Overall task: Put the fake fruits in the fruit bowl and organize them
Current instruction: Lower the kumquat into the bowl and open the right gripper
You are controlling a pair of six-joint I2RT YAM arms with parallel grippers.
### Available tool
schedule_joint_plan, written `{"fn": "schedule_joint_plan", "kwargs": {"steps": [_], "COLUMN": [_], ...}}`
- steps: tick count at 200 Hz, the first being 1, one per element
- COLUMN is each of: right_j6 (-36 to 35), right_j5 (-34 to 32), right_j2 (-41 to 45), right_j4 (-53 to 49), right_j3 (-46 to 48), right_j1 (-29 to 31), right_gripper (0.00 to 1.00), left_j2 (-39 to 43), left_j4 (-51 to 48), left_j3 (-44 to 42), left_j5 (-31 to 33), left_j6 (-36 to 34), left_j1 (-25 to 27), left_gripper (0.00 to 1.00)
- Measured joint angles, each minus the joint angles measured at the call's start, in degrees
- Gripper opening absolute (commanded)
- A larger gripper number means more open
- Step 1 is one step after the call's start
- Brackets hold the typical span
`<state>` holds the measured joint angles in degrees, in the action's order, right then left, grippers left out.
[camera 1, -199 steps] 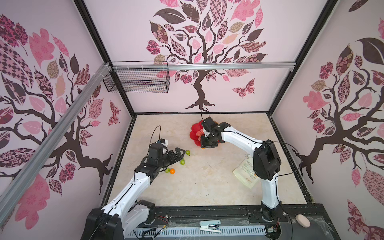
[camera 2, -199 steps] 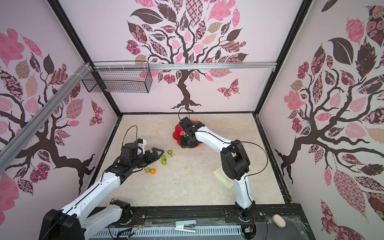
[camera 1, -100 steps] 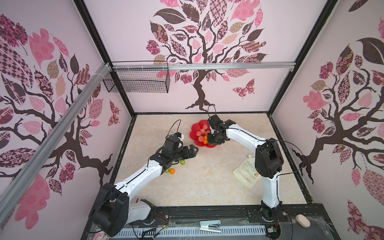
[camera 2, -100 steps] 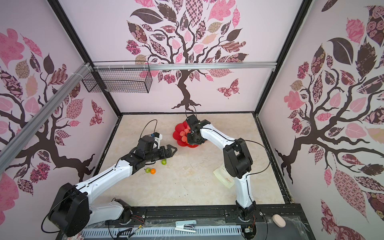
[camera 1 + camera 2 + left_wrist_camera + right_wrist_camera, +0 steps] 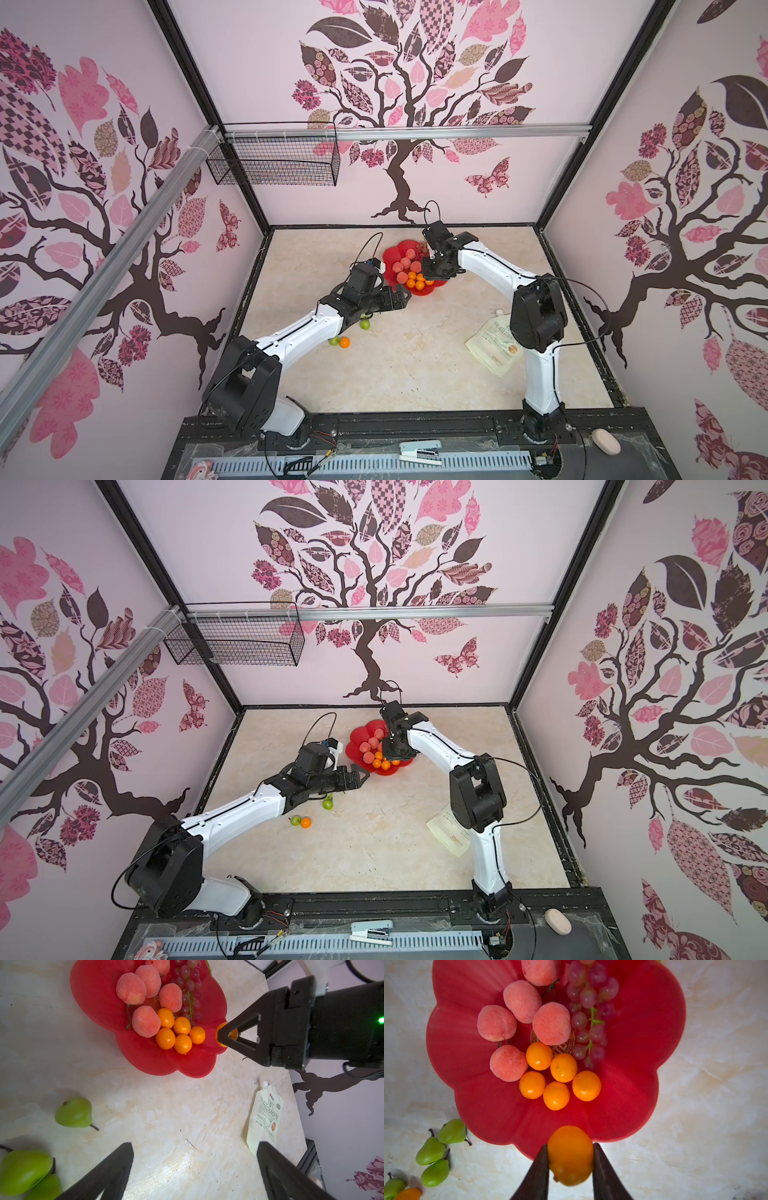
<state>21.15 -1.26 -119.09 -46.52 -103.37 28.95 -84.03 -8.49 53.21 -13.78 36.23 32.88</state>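
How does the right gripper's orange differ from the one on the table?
The held orange is clamped in the right gripper by the fruit bowl's edge; the loose orange lies on the table. The held orange is alone; the loose orange sits beside a green fruit. Both are round.

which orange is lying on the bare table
The orange beside a green pear. Five others sit in the red bowl; one is pinched in the right gripper.
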Motion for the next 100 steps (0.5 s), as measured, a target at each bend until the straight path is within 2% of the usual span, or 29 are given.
{"fn": "schedule_joint_plan", "kwargs": {"steps": [100], "right_j6": [-0.9], "right_j5": [0.9], "right_j2": [-5.3], "right_j4": [-1.0], "right_j3": [-0.8], "right_j1": [-0.2], "right_gripper": [0.34], "left_j2": [-0.9], "left_j4": [0.0], "left_j3": [0.3], "left_j5": [-0.2], "left_j6": [0.0], "left_j1": [0.2], "left_gripper": [0.97]}}
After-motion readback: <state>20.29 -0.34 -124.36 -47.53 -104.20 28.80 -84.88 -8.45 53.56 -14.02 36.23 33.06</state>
